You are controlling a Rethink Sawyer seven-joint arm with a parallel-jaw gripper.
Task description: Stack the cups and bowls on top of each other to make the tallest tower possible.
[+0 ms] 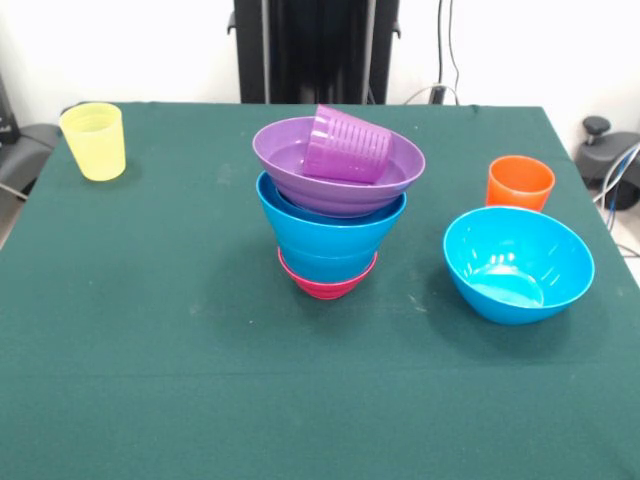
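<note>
Tower [335,215] of nested bowls stands mid-table, no tool visible to me.
Purple cup [347,146] lies tilted in the top purple bowl [290,150]; I cannot tell the tool's state, so nothing places relative to it.

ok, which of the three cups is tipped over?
The purple cup, lying on its side in the purple bowl atop the stack. The yellow cup and orange cup stand upright.
</note>
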